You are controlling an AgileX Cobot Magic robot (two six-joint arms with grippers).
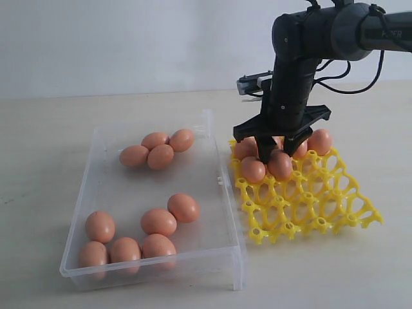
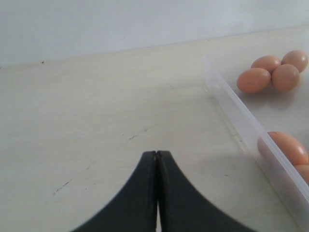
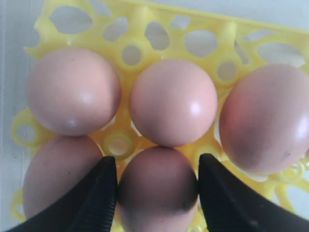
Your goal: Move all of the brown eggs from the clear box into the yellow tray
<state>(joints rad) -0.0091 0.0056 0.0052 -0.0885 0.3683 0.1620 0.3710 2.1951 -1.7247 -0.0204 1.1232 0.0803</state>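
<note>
Over the back-left part of the yellow tray [image 1: 322, 212], my right gripper [image 1: 275, 154] has its two black fingers pressed against either side of a brown egg [image 3: 157, 193] resting in a tray cup. In the exterior view this egg [image 1: 281, 165] lies in the second row, with several more eggs [image 1: 320, 141] seated around it. The clear box [image 1: 222, 244] holds a cluster of four eggs [image 1: 158, 149] at the back and several [image 1: 129, 248] towards the front. My left gripper [image 2: 156, 153] is shut and empty over bare table beside the box wall [image 2: 241, 125].
The tray's cups [image 1: 335, 193] towards the front and right hold nothing. The box's right wall [image 1: 225, 174] stands close against the tray's left edge. A pale wall runs behind the beige table [image 1: 51, 141].
</note>
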